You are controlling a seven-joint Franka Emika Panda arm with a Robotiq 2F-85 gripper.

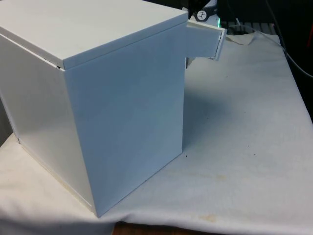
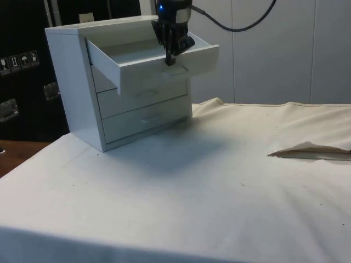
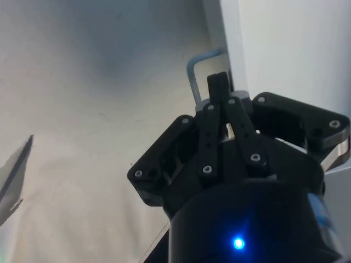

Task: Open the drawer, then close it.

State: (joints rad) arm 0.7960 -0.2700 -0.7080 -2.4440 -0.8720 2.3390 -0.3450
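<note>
A white chest of drawers [image 2: 71, 93] stands on the white cloth, with its plain side [image 1: 122, 112] turned to the front view. Its top drawer [image 2: 148, 57] is pulled well out, and the drawer's front sticks past the chest's corner [image 1: 206, 41] in the front view. My black gripper [image 2: 170, 61] hangs from above at the drawer's front panel, by the pale loop handle [image 2: 179, 70]. In the wrist view the gripper [image 3: 218, 82] is shut, its fingers pressed together with nothing between them, and their tip lies beside the handle [image 3: 193, 68] against the drawer front.
The two lower drawers [image 2: 145, 109] are pushed in. A raised fold in the cloth [image 2: 310, 152] lies at the side view's right. Cables [image 1: 293, 56] run along the table's far edge. Open cloth stretches in front of the chest.
</note>
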